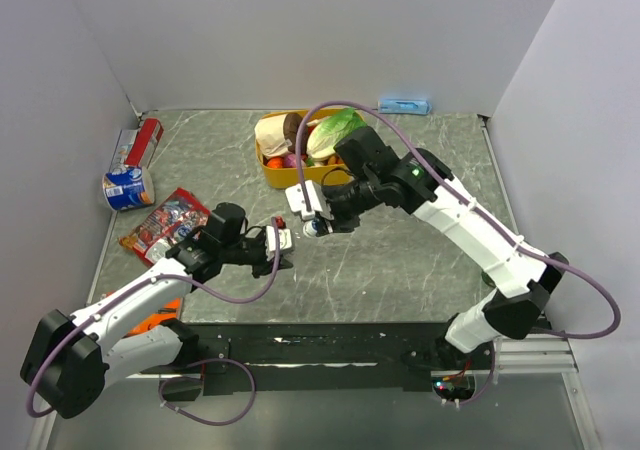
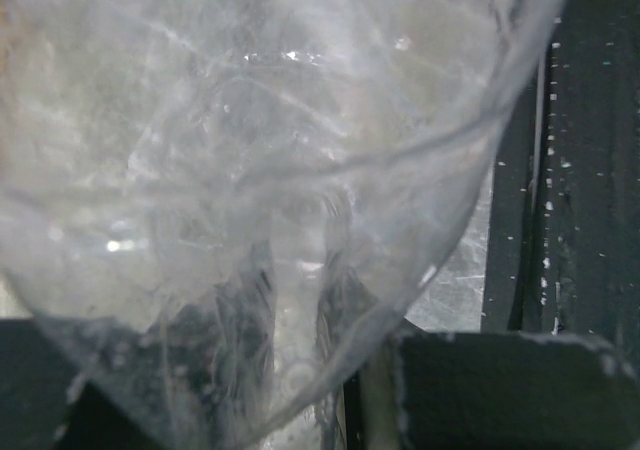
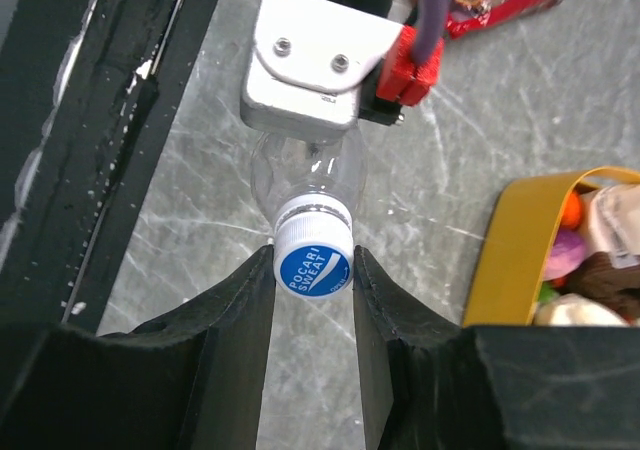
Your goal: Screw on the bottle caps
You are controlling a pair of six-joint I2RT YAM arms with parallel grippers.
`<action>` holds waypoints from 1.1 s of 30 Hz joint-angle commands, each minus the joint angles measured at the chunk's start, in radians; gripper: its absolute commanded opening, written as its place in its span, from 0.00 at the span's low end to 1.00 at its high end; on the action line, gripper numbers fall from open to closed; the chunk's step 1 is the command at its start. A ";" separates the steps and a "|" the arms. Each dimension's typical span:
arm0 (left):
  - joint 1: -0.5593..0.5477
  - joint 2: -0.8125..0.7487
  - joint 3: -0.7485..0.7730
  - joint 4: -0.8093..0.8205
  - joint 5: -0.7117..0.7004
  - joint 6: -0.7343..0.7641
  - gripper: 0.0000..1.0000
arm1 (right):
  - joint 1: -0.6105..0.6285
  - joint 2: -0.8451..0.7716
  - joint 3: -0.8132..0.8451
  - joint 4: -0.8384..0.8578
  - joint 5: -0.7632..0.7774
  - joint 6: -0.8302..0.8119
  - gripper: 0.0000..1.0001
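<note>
One small clear bottle is held at a steep tilt between the two grippers above the table. My left gripper is shut on the bottle's body; in the left wrist view the clear plastic fills the frame, and the dark fingers show through it. A blue-topped, white-sided bottle cap sits on the bottle's neck. My right gripper is shut on this cap, one finger pressed on each side. In the top view the cap sits between the two grippers. Other caps and bottles are out of view.
A yellow tub of toy food stands behind the right gripper; its wall shows to the right of the right wrist. A snack packet, a can and a red tube lie at left. A dark rail runs along the near edge.
</note>
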 commanded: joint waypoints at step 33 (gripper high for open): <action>-0.049 -0.042 0.014 0.504 -0.512 -0.207 0.01 | -0.079 0.356 0.168 -0.057 -0.050 0.727 0.23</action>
